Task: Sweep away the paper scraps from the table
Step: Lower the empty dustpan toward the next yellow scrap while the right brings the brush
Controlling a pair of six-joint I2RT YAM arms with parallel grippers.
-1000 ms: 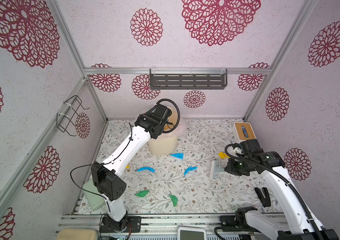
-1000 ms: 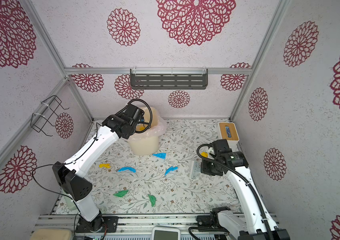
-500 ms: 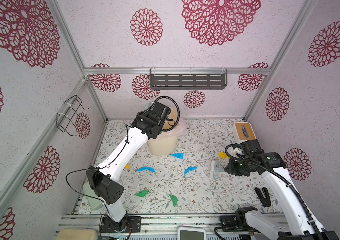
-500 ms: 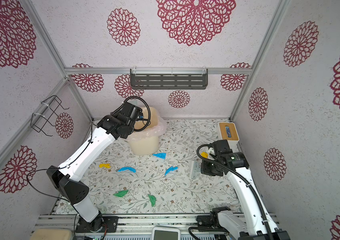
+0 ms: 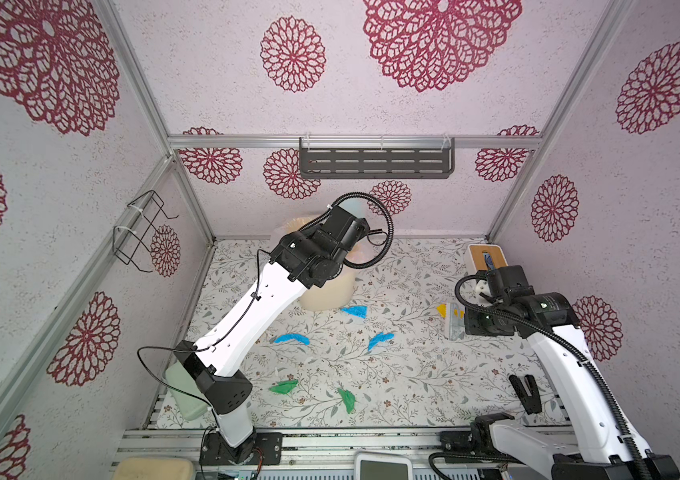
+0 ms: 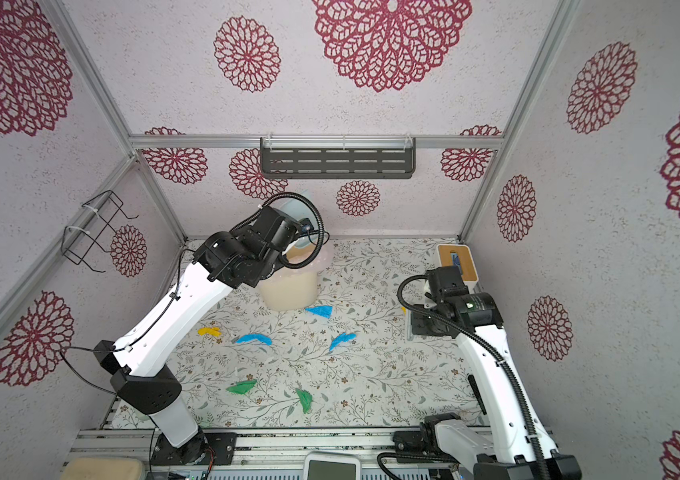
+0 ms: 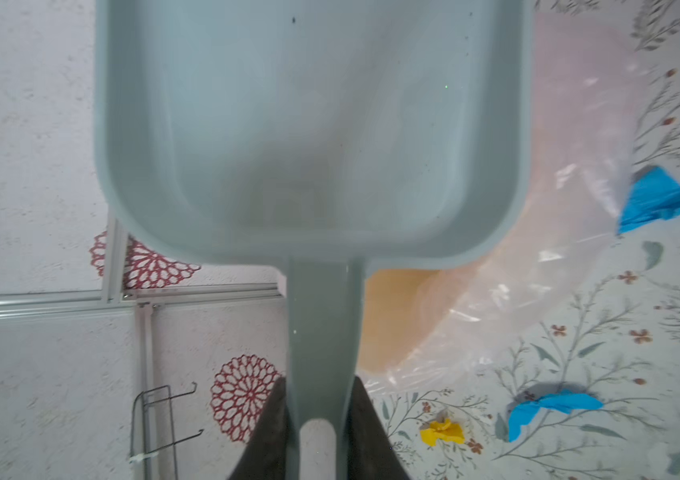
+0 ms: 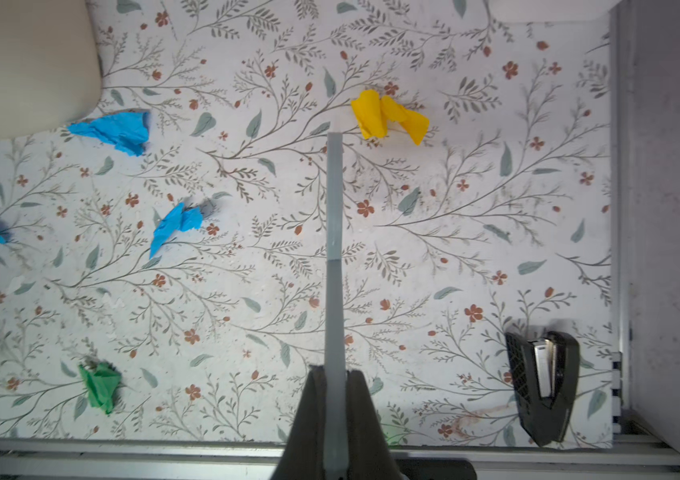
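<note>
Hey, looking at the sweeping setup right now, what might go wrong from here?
The left gripper pinches only the handle end of the dustpan, so the pan may twist when lowered. One blue scrap lies close beside the bin; sweeping there may nudge it. The thin tool in the right gripper may slide past the crumpled yellow scrap.

My two near-identical top views hang high above the front edge, tilted down over the whole bench [image 5: 413, 374]. My left wrist camera sits very close on a dustpan [image 7: 309, 124], which fills much of the upper half of its frame. My right wrist camera looks down past a grey blade [image 8: 335, 249] from farther off. Both wrist views share the blue scraps [image 8: 114, 131], seen in both top views too.
</note>
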